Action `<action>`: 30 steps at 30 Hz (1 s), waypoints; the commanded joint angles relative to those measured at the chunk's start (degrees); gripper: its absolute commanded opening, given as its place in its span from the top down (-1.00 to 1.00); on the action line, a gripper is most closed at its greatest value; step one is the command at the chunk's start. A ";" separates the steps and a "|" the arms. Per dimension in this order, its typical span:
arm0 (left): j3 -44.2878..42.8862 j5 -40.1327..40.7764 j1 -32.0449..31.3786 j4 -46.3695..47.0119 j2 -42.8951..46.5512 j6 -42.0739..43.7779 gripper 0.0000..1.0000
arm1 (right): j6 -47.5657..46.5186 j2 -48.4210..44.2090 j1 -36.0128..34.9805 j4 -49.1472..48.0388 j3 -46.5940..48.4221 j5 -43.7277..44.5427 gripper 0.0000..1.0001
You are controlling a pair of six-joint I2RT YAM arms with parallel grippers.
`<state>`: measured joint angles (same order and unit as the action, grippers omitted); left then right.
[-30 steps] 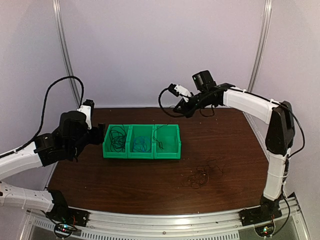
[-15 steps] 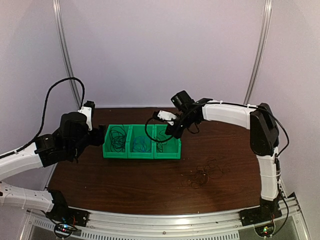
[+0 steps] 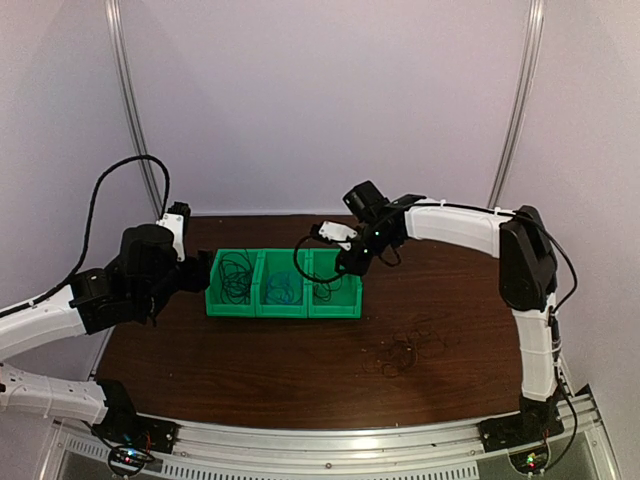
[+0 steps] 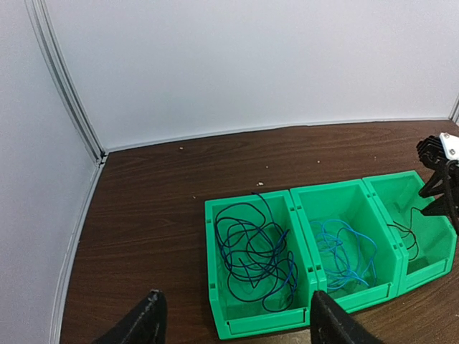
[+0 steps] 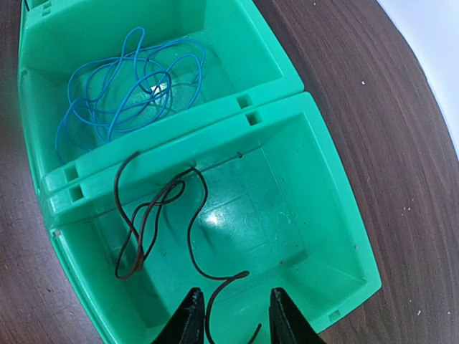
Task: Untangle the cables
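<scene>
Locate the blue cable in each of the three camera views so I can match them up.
Top external: the blue cable lies in the middle bin of the green row, left of centre.
Left wrist: lower right, blue cable in the same middle bin.
Right wrist: upper left, blue cable in the upper of the two bins shown.
Shared landmark: the dividing wall between the middle and right bins.

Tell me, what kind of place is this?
Probably a robotics lab test cell: left arm and right arm mounted on a dark table, plain white enclosure walls, green bins holding cables.
</scene>
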<state>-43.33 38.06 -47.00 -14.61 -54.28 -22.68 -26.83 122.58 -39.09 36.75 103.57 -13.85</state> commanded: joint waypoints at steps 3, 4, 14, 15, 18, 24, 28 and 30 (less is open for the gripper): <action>0.70 -0.81 0.36 3.18 0.20 0.13 -0.39 | -0.23 -6.91 0.57 2.67 -0.91 0.18 0.27; 0.70 -1.05 0.34 3.50 -0.02 0.41 -0.39 | -0.43 -8.39 0.78 3.34 -1.69 0.13 0.25; 0.33 -21.47 0.25 13.74 -7.68 4.41 -0.38 | -0.51 -27.19 11.48 4.36 -23.32 -3.85 0.22; 0.21 -23.80 0.25 15.04 -8.79 4.60 -0.35 | -0.57 -29.13 13.13 4.20 -26.05 -4.30 0.22; -1.14 -28.90 -0.36 18.20 -12.24 4.79 -0.32 | -1.41 -34.45 18.64 4.09 -33.89 -4.91 0.22; -4.71 -30.98 -3.79 20.74 -18.59 6.65 -0.31 | -4.75 -40.87 25.11 8.62 -46.01 -3.59 0.11; -6.30 -28.91 -6.04 21.83 -21.75 7.36 -0.29 | -5.16 -41.23 26.76 9.85 -49.75 -5.44 0.06; -6.61 -28.63 -6.54 22.43 -22.40 7.18 -0.29 | -4.95 -40.40 26.90 9.56 -49.83 -5.04 0.05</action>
<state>-47.62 9.63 -52.49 3.07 -75.53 -16.82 -30.81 82.50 -12.84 45.25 54.63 -18.02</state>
